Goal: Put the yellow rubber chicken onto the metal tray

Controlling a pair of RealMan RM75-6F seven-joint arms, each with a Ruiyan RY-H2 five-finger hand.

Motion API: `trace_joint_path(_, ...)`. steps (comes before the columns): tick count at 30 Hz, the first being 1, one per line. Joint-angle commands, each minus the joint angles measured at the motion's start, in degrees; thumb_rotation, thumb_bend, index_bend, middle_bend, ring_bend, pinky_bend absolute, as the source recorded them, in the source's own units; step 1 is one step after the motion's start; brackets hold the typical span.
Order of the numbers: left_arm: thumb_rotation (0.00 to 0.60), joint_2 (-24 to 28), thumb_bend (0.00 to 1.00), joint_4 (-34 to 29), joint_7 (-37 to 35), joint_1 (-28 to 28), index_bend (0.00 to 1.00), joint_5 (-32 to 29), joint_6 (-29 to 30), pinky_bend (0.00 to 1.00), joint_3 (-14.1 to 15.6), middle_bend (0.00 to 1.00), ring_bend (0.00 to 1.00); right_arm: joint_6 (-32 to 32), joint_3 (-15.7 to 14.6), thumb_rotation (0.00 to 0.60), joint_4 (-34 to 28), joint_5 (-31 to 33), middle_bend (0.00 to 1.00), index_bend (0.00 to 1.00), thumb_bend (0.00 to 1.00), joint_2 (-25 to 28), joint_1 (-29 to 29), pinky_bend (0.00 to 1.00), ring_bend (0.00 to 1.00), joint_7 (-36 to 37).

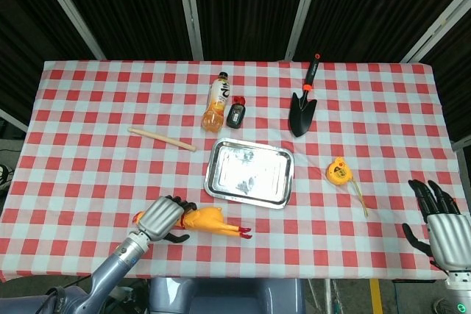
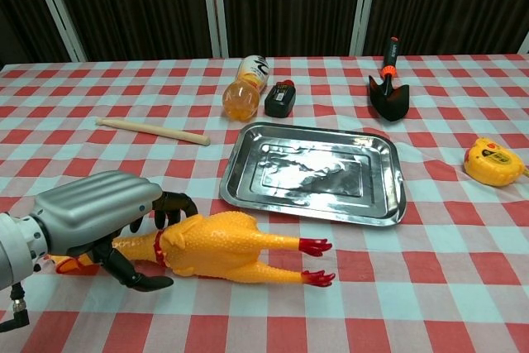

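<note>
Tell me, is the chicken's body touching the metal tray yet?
Apart. The chest view shows a strip of checked cloth between the yellow rubber chicken and the near rim of the metal tray.
</note>
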Motion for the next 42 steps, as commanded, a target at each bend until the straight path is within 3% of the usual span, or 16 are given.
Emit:
trace_joint_path(1,0.6,0.12,0.23,-0.17,-0.15,-0.21,0.3,-0.22,-0.12,0.49,0.08,0.42,0.36,-1.72,0.35,0.6,-0.57,1.39,0.12,0.0,0.37,-1.0,0.5,0.16,0.04,-0.69)
trace_joint_path(3,0.6,0.03,0.26,-0.05,-0.1,-0.45,0.31,-0.34,-0.24,0.51,0.1,0.43,0.37,-1.58,-0.38,0.6,0.86,0.44,0.12,0.0,0.37,-0.6,0.23,0.16,0.04,1.13)
trace_joint_path(5,0.6,-0.18,0.31,0.25,0.1,-0.74,0.32,-0.48,-0.37,0.51,0.14,0.45,0.38,-2.25,-1.78,0.6,6.64,-3.13,0.12,0.0,0.37,-0.49,1.25,0.16,0.04,6.15)
trace_joint_path(8,0.6,-0.41,0.35,0.79,0.75,-1.15,0.35,-0.83,-0.68,0.52,0.2,0.48,0.41,-0.97,-1.67,0.6,5.36,-5.43,0.12,0.0,0.37,0.14,1.97,0.16,0.04,6.78)
trace_joint_path(13,0.6,-0.64,0.47,1.15,0.15,-1.76,0.45,-0.67,-0.64,0.58,0.04,0.56,0.5,-1.38,-0.01,0.6,2.45,-1.19,0.12,0.0,0.37,-0.6,1.44,0.16,0.04,2.43)
trace_joint_path(17,0.6,-0.78,0.53,2.04,-3.99,-2.03,0.49,2.95,1.86,0.63,-0.2,0.6,0.54,-1.71,0.36,0.6,0.57,-0.15,0.12,0.0,0.37,-0.64,1.43,0.16,0.04,1.15)
trace_joint_path(18,0.6,-0.73,0.54,2.49,-5.13,-2.2,0.5,4.08,2.5,0.64,-0.21,0.61,0.54,-1.9,-0.48,0.6,2.5,-0.68,0.12,0.0,0.37,-0.2,1.1,0.16,0.04,3.8)
trace_joint_path(23,0.6,0.65,0.58,4.01,-9.88,-3.95,0.51,8.47,4.46,0.67,-1.19,0.62,0.55,-2.1,0.46,0.6,-1.45,-2.51,0.12,0.0,0.37,1.43,2.92,0.16,0.04,4.68)
trace_joint_path(27,0.6,3.55,0.59,3.16,-11.65,-6.53,0.52,10.29,4.68,0.7,-3.81,0.64,0.57,-1.49,1.24,0.6,-5.46,-4.01,0.12,0.0,0.37,4.42,3.93,0.16,0.04,7.27)
trace_joint_path(34,0.6,8.92,0.59,1.15,-11.46,-12.21,0.53,9.55,1.7,0.72,-9.86,0.64,0.58,-7.33,2.03,0.6,-11.45,-6.08,0.12,0.0,0.37,7.41,9.25,0.17,0.04,15.33)
trace_joint_path(38,0.6,11.77,0.59,-0.53,-7.29,-16.52,0.53,6.82,-3.45,0.72,-13.08,0.64,0.58,-11.64,2.96,0.6,-15.36,-6.03,0.12,0.0,0.37,8.99,12.92,0.19,0.05,18.6)
trace_joint_path(42,0.6,13.13,0.59,-2.06,-4.93,-20.92,0.52,2.49,-8.9,0.72,-16.1,0.64,0.58,-16.74,5.01,0.6,-19.32,-2.0,0.12,0.0,0.37,8.97,16.5,0.2,0.05,18.61)
